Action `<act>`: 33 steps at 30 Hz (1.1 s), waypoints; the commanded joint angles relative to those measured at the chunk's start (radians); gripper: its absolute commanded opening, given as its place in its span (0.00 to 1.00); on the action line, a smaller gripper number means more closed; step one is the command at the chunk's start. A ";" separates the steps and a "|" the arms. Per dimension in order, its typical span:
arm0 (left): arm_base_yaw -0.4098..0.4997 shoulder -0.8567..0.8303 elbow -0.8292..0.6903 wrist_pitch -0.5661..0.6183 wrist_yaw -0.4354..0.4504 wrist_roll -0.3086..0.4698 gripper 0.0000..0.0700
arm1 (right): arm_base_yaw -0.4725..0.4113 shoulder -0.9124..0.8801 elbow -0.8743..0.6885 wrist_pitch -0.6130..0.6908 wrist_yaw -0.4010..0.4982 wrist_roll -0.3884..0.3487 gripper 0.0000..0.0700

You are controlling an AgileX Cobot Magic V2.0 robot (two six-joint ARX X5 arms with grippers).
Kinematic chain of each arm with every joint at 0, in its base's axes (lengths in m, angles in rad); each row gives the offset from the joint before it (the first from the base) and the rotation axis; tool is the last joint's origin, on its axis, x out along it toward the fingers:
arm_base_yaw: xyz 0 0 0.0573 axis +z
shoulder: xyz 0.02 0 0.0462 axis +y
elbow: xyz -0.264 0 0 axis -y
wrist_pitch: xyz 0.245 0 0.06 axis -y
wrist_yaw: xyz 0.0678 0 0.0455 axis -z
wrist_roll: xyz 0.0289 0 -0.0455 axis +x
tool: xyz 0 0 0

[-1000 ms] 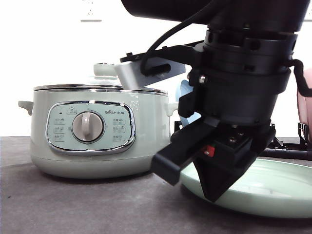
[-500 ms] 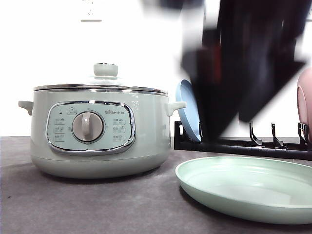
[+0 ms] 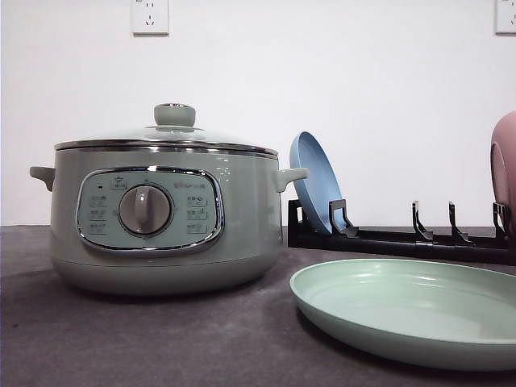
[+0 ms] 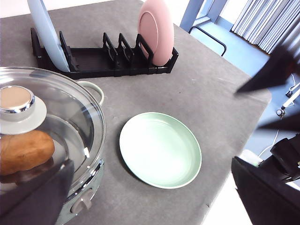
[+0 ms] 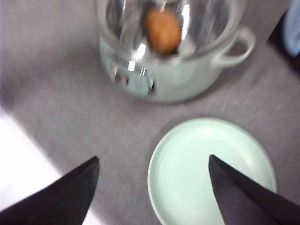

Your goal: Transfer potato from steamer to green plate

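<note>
While the potato [image 4: 24,151] sits inside the lidded steamer [image 3: 161,218], I see my right pincer [image 5: 152,190] spread wide above the green plate [image 4: 160,149]; my left pincer is wide open too, and empty.

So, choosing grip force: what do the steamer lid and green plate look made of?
Steamer lid: clear glass, apparently, since the potato shows through it, with a matte green knob. Green plate: glossy and smooth, ceramic or melamine; the pictures can't settle which.
</note>
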 commanded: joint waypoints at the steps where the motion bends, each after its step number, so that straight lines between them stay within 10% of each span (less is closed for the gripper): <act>1: -0.004 0.006 0.024 0.006 0.005 0.008 1.00 | 0.003 -0.026 0.014 0.002 -0.003 -0.022 0.67; 17: -0.004 0.006 0.024 -0.069 -0.003 -0.040 1.00 | -0.042 -0.283 0.003 -0.053 0.061 0.050 0.67; 33: -0.010 0.275 0.222 -0.266 -0.221 -0.051 1.00 | -0.042 -0.289 0.003 -0.065 0.068 0.068 0.67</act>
